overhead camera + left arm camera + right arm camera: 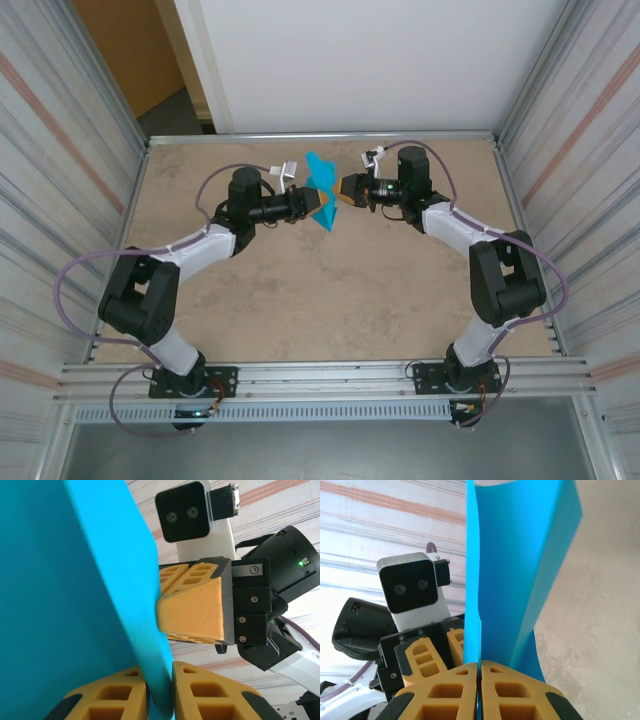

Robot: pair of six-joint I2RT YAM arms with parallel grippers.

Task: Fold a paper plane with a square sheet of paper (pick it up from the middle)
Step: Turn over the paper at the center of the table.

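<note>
Beige stone-look tabletop point(300, 300) between striped side walls point(60, 150), white back panel point(380, 60), aluminium rail point(330, 375) along near edge

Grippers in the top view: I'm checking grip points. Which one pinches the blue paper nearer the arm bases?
The left gripper: it pinches the sheet of paper at its near part; the right gripper pinches farther back, around the middle.
</note>
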